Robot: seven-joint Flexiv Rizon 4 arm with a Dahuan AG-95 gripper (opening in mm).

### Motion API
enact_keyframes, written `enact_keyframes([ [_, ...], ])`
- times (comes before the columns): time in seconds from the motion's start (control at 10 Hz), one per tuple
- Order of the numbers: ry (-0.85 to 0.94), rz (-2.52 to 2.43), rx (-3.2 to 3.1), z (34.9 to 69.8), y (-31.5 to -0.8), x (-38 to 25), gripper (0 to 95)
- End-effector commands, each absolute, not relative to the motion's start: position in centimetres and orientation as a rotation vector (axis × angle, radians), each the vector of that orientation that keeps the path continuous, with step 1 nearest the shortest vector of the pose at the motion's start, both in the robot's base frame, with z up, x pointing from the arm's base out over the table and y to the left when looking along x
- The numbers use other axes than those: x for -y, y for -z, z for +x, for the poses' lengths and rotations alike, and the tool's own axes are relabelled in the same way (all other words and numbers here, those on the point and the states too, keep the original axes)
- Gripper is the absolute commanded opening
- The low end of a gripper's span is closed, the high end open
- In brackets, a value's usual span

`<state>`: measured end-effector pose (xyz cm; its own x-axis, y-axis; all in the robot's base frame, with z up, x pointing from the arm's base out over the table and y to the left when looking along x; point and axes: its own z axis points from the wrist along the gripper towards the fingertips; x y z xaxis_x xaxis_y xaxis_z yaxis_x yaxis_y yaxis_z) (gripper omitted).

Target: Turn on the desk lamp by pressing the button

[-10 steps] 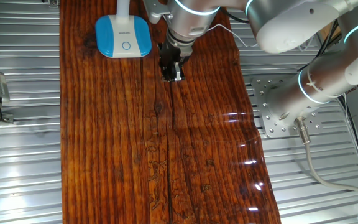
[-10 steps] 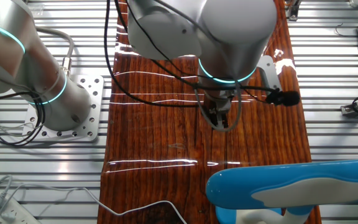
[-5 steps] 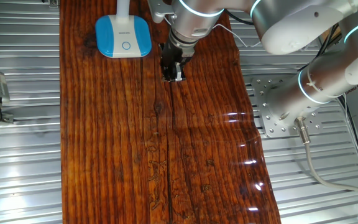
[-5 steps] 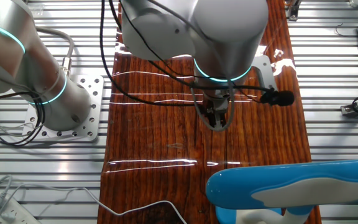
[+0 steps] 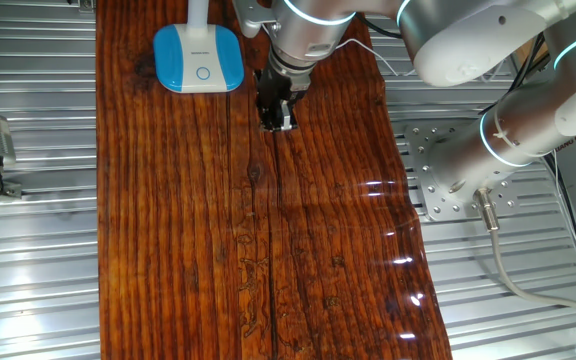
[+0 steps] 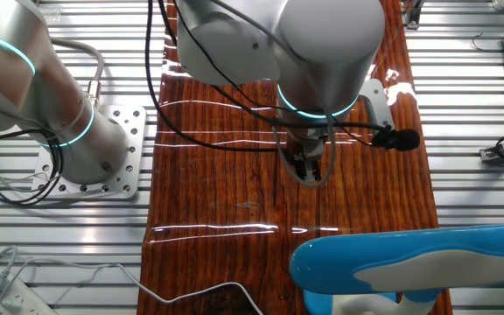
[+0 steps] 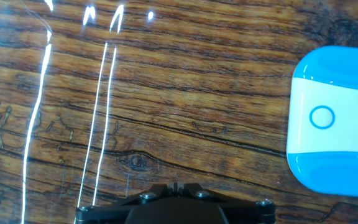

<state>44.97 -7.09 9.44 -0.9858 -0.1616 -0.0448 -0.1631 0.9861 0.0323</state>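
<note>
End effector (image 5: 277,112) unmoved beside desk lamp (image 5: 199,58)

The desk lamp (image 5: 198,58) base is blue and white; the table (image 5: 268,250) is dark reddish, strongly grained wood.

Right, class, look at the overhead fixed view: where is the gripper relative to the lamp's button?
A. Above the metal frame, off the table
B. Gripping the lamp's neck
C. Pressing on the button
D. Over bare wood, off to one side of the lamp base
D. The gripper is over the bare wooden table, beside the desk lamp, not on the button.
</note>
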Motion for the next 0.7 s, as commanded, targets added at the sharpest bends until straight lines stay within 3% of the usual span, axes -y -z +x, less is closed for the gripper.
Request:
enact_keyframes([
  [0.1, -0.054, -0.261, -3.090, 44.89, -9.52, 7.11, 0.0],
  [0.7, -0.059, -0.269, -3.087, 44.89, -9.51, 7.10, 0.0],
])
